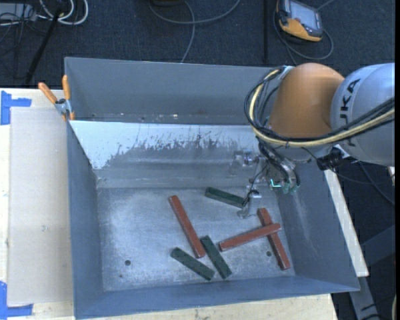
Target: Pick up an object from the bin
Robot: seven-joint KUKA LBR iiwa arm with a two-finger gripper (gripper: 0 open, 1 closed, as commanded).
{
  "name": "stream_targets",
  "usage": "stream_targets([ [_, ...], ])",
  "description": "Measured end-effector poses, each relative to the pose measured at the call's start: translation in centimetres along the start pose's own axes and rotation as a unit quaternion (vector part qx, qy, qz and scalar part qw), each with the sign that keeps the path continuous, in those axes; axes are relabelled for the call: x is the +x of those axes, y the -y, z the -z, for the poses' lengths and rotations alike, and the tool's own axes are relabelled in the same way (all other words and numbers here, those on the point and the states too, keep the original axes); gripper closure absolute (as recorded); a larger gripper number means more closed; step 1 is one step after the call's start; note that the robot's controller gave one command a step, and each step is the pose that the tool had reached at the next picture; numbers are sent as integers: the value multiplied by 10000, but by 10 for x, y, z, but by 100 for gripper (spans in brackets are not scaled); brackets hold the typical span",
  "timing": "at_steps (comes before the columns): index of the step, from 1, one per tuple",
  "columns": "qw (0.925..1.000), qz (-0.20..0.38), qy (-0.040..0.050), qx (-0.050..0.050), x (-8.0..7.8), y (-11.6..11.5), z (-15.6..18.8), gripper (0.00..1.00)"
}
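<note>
My gripper (249, 202) hangs low in the right part of the bin, below the orange cover on the wrist. Its tip is at the right end of a short dark green bar (223, 195) that lies flat towards the back of the floor; whether it touches the bar I cannot tell. Just in front and to the right lie two red-brown bars crossed over each other, one running left to right (245, 239) and one running front to back (275, 242).
A longer red-brown bar (187, 225) lies slanted in the middle of the floor. Two more dark green bars (192, 263) (216, 257) rest near the front wall. The arm reaches in over the right rim.
</note>
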State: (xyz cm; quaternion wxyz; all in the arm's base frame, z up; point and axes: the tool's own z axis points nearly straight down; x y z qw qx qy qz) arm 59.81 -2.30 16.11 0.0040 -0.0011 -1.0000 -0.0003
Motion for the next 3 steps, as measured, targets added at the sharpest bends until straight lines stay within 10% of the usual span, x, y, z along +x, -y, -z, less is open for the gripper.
stream_targets([
  [1,9888,-1495,17,-2,-6,26,-93,0],
  [2,9889,-1483,36,-3,-7,25,-91,100],
  [3,9911,-1329,85,-12,-8,6,54,100],
])
